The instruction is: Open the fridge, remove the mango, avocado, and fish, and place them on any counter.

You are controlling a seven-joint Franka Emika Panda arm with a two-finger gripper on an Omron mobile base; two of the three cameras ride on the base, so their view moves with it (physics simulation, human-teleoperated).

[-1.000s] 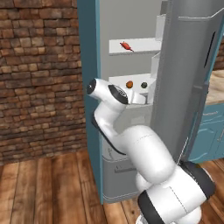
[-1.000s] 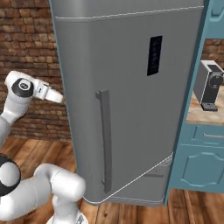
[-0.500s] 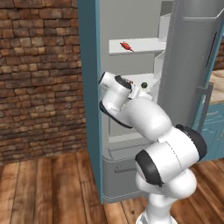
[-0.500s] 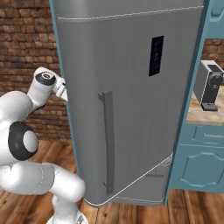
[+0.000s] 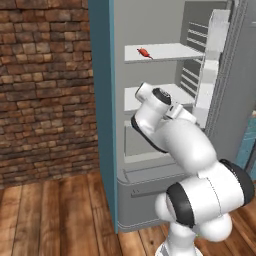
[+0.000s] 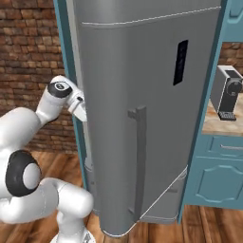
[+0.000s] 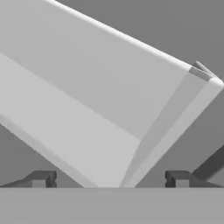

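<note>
The fridge [image 5: 102,125] stands open, and its grey door [image 6: 142,85] with the long bar handle [image 6: 138,156] is swung toward the right base camera. My arm reaches in front of the fridge to the inner side of the door, and my wrist [image 5: 160,100] covers the middle shelf. In the hand view my gripper [image 7: 109,180] is open. Its fingertips [image 7: 41,178] stand wide apart, with nothing between them, close to a slanted white door bin [image 7: 131,113]. A small red thing [image 5: 144,52] lies on the upper shelf; I cannot tell if it is the fish. The mango and avocado are hidden.
White door bins [image 5: 210,65] line the inside of the open door, just right of my hand. A grey drawer front [image 5: 145,172] sits below the shelves. To the right, a beige counter [image 6: 216,127] on teal cabinets carries a coffee machine [image 6: 228,92]. A brick wall [image 5: 45,90] stands to the left.
My arm has swung right against the inside of the door and pushed it wider open. It now covers the small orange-brown thing that showed there a second ago. The gripper stays open.
</note>
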